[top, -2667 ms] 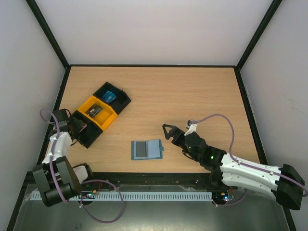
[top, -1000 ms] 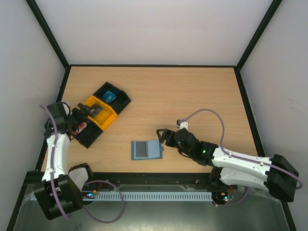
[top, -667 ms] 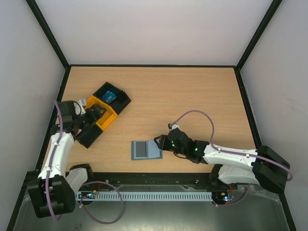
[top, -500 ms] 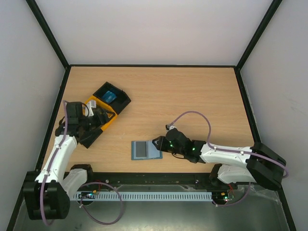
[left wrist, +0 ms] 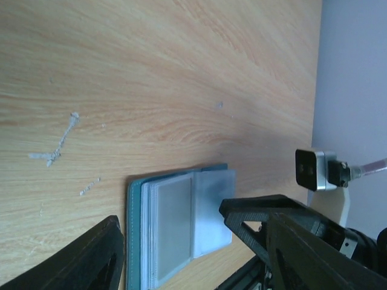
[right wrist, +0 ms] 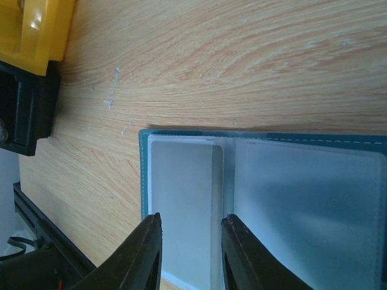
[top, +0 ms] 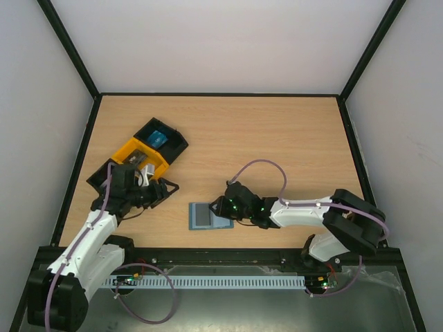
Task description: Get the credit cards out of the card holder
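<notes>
From above: the left fingers (top: 159, 193) hang spread wide over the pale wooden bench (top: 277, 138). The small blue-grey soft bifold card holder (top: 208, 216) lies open just to their right, not touching them. The right fingers (top: 221, 205) are just above the card holder's middle. Behind the left fingers sits a yellow plastic tray (top: 142, 158) with a black plastic tray (top: 160, 138) against it.

Left wrist view: the left fingers (left wrist: 91, 260) stand well apart, gripping nothing. The card holder (left wrist: 175, 223) lies open between and just ahead of them, and the right fingers (left wrist: 260, 217) reach in from its far side.

Right wrist view: the right fingers (right wrist: 148, 254) are close together with a narrow gap, tips over the card holder's (right wrist: 302, 199) left clear pocket, where a grey panel shows. They are still open, not pinching a card.
</notes>
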You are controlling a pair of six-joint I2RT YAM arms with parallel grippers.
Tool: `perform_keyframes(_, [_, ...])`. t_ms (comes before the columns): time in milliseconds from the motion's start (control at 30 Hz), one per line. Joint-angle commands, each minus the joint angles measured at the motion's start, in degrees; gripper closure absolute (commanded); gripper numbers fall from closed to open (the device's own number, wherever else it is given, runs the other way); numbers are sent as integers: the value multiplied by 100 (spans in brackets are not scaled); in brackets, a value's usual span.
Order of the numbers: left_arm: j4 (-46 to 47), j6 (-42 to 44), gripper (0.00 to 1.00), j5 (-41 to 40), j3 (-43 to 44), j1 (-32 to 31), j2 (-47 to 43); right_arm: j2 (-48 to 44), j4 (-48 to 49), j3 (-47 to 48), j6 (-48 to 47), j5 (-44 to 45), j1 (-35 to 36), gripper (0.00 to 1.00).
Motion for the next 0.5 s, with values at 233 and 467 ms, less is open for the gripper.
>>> perform_keyframes(233, [860, -640, 31, 267, -550, -360, -176, 728, 212, 270, -69, 25, 241, 74])
perform_keyframes(467, [1829, -1202, 32, 541, -1197, -511, -278, 1012, 251, 46, -87, 233, 290, 79])
